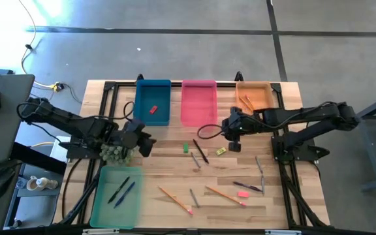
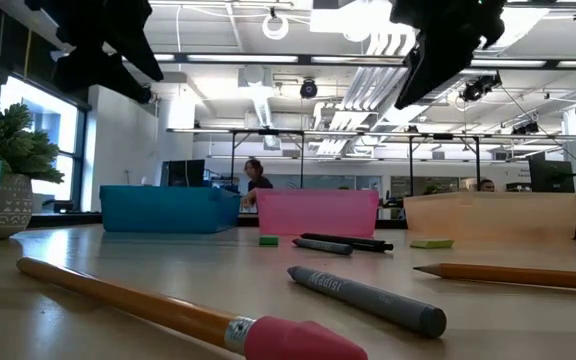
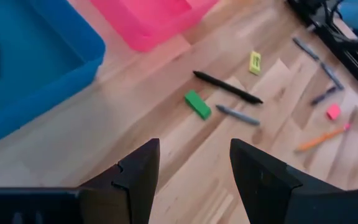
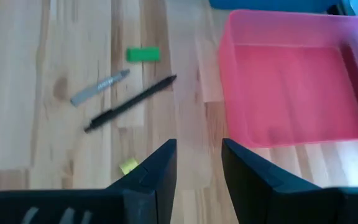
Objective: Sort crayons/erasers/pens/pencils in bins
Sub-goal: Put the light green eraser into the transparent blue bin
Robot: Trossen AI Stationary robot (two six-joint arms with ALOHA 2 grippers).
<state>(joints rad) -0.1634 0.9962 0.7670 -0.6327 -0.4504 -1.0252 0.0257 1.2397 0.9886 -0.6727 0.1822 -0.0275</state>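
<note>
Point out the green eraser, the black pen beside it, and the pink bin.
green eraser [image 4: 143, 55]: right wrist view, middle of its top face.
black pen [image 4: 130, 103]: right wrist view, midway along its barrel.
pink bin [image 1: 198, 119]: high view, its near rim.

There is print along the side of the nearest grey crayon [image 2: 368, 296] in the low view, lying on the table [image 2: 118, 250], and on the top of the yellow eraser, and it is too blurred to read. No label, brand, number or sign can be made out on the bins, the pencils or the erasers.
</note>
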